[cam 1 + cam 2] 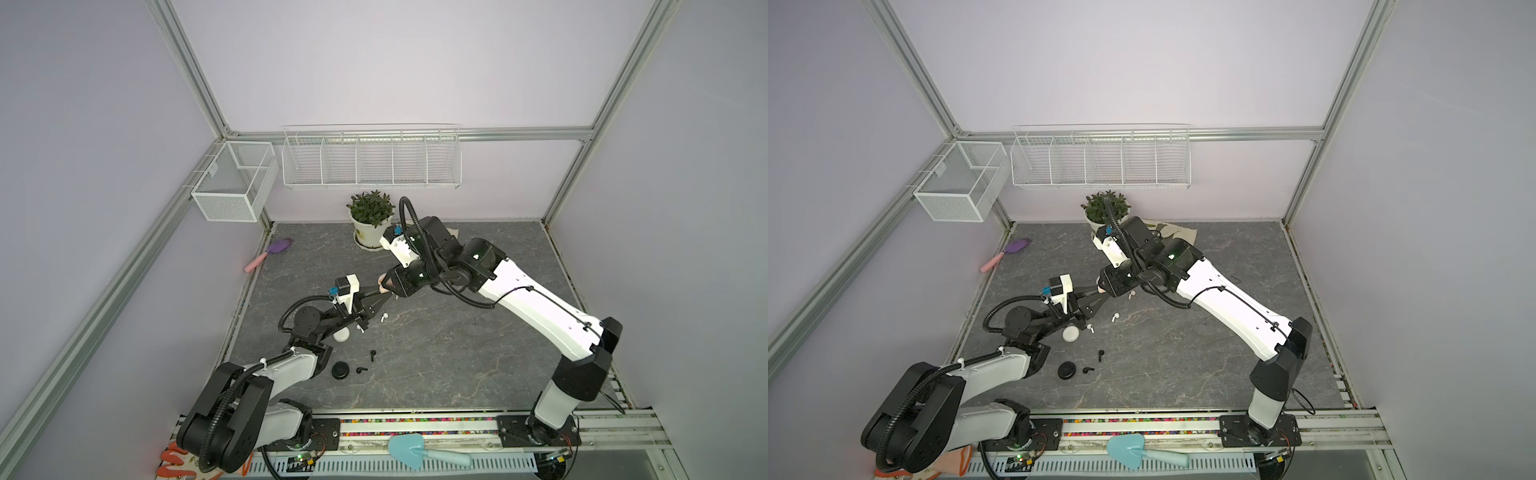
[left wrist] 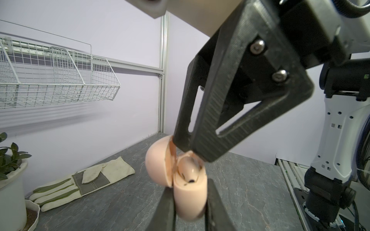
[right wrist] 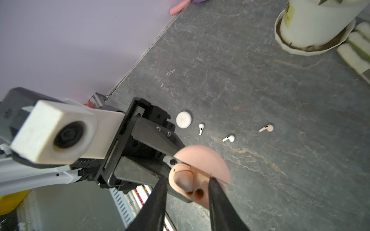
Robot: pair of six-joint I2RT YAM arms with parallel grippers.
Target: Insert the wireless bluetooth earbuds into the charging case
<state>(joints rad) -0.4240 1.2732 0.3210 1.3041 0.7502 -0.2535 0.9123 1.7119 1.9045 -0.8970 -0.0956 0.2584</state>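
pink charging case [image 3: 202,160]: lid open, clamped in the left pincer [image 2: 190,208], apparently lifted off the worktop [image 3: 260,80].
seated earbud [image 2: 188,169]: one pink bud sits in the case; the socket beside it looks empty.
right pincer [image 3: 187,182]: jaws narrowly apart at the case mouth, gripping nothing I can see.
loose pink earbud [image 3: 266,128]: on the worktop, apart from the case, near a white earbud [image 3: 228,138].
step, as I judge: fetch the loose bud; pinch its head, aim the stem into the empty socket, hold the case steady with the lid clear.
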